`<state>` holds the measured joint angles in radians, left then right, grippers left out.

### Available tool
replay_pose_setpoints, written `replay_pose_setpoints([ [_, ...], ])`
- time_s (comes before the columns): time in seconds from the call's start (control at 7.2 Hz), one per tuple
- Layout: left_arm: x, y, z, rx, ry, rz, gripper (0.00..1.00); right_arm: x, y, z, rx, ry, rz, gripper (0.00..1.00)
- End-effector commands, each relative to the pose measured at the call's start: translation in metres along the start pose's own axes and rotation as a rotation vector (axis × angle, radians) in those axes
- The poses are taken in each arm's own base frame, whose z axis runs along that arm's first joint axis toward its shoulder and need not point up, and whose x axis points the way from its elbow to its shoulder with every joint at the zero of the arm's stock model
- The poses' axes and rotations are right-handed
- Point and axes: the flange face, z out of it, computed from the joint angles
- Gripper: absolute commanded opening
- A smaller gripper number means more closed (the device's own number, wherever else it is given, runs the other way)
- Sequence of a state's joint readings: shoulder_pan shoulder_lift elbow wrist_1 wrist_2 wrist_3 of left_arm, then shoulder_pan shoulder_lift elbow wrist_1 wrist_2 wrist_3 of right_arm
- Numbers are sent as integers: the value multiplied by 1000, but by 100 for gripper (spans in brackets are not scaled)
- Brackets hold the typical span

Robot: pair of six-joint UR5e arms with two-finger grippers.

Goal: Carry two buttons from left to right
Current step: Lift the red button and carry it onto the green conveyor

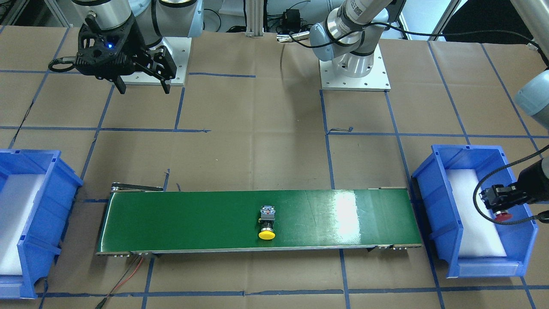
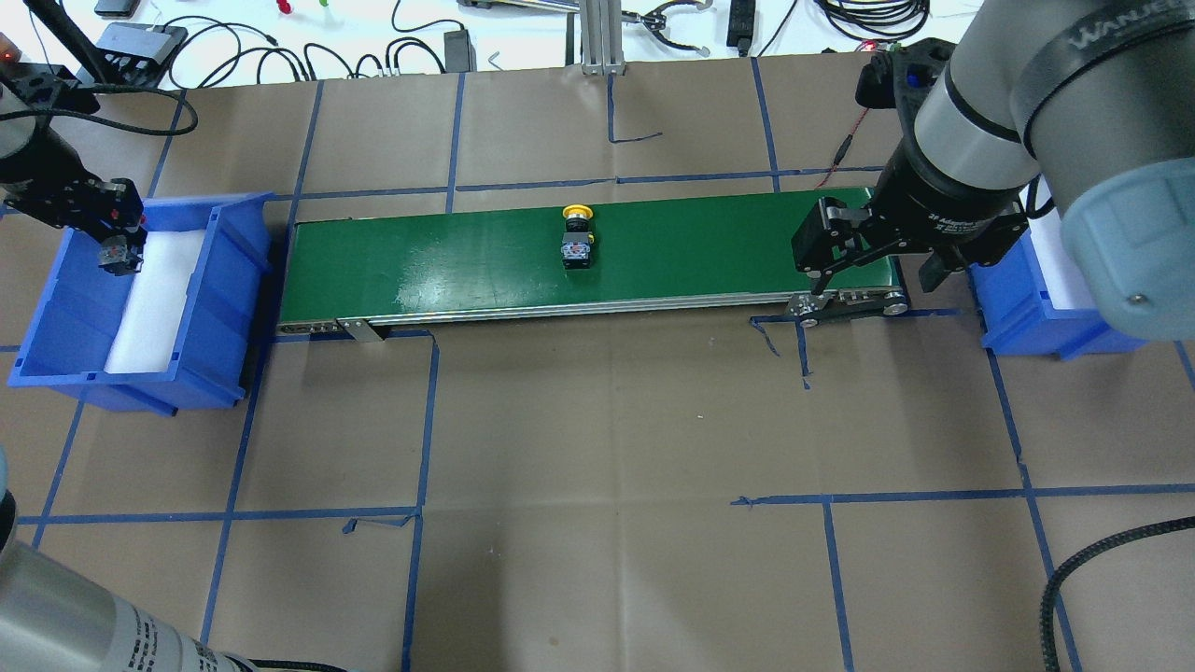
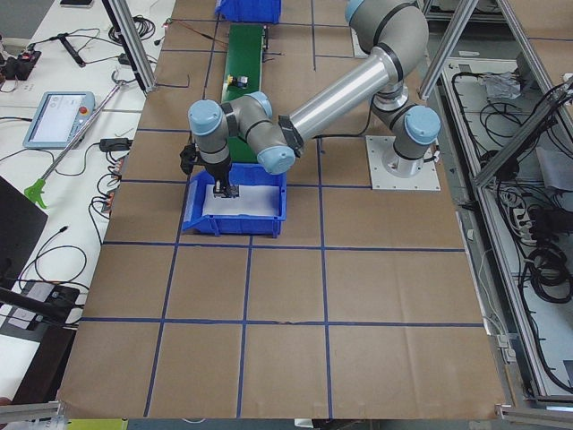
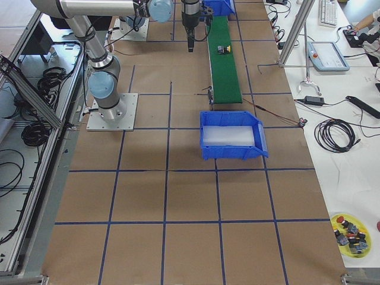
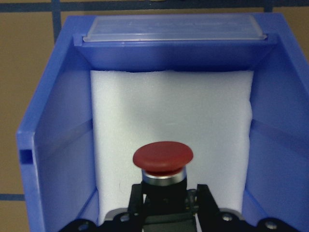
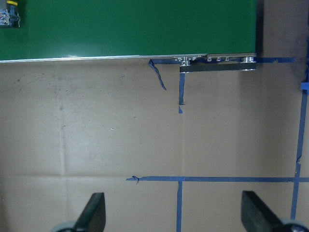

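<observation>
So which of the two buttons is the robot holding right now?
The red-capped button, gripped by the left gripper over the blue bin. The yellow-capped button lies alone on the green belt.

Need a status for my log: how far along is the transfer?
Done: nothing delivered; right bin shows only foam. In hand: yellow button lies midway on the belt; left gripper grips red button over left bin. Left: both must reach right bin; right gripper is open.

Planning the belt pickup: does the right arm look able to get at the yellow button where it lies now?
Probably yes: the right gripper hangs open and empty, the yellow button lies alone on the green belt, and nothing stands between them.
</observation>
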<state>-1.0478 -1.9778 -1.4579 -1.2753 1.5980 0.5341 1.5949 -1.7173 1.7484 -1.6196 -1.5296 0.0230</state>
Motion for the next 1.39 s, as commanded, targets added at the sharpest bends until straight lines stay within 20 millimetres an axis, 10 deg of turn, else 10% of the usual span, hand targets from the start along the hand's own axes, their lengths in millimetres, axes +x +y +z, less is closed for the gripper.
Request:
replay_pose_setpoints([
  [0.0,14,5,-58,-26,18,-4,9,0,0,2,-2,0,1,100],
  [0.42,122,-20,-72,-16,-1,11,9,0,0,1,2,-2,0,100],
  [0.83,231,-23,-46,-63,3,36,9,0,-1,2,5,-2,-1,100],
  [1.25,239,-13,12,-52,4,47,9,0,-2,5,4,-5,-1,100],
])
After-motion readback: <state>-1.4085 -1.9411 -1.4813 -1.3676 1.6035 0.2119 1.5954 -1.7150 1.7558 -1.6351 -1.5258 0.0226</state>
